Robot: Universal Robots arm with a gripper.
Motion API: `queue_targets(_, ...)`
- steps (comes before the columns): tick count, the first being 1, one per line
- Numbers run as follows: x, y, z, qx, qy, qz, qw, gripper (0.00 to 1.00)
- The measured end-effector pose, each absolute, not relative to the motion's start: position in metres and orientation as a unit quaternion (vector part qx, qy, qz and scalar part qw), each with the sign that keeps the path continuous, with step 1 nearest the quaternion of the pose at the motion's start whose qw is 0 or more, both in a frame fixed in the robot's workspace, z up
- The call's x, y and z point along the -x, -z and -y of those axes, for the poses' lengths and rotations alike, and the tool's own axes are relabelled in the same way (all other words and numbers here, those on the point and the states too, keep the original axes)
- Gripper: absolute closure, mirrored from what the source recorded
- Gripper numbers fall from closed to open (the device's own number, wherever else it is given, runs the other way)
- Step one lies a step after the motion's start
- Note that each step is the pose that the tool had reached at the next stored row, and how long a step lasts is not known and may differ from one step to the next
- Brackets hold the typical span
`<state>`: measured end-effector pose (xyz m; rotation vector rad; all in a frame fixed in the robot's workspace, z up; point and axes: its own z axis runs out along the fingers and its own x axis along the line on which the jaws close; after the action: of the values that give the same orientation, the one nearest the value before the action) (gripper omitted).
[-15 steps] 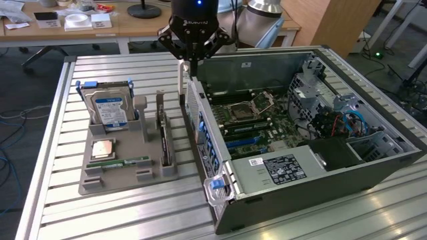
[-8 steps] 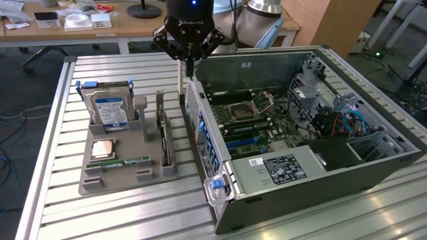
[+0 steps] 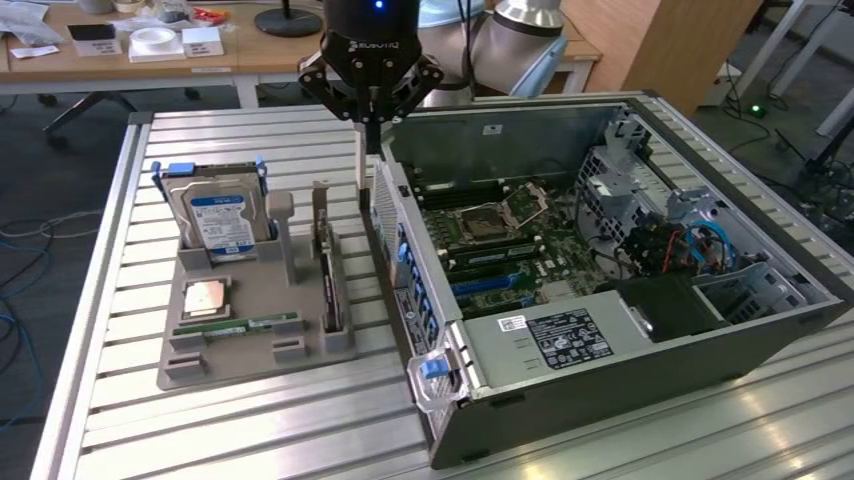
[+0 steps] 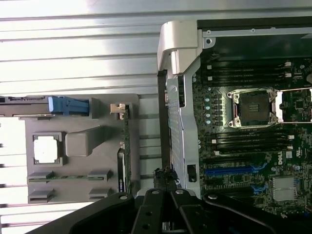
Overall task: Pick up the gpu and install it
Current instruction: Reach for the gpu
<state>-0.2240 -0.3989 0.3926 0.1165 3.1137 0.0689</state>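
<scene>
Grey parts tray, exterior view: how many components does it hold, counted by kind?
Hard drive: 1
CPU chip: 1
Memory stick: 1
gpu: 1
Total in the grey parts tray: 4

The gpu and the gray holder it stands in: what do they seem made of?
The gpu looks like green circuit board, with a pale metal end bracket, judging by its sheen. The gray holder seems matte plastic, from its dull, even surface.
</scene>
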Motion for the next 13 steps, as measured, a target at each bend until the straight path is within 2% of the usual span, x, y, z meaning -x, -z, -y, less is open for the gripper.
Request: queue_targets(13, 0.2278, -0.3926, 0.3988, -0.037, -0.022, -0.999, 0.013, 0.89)
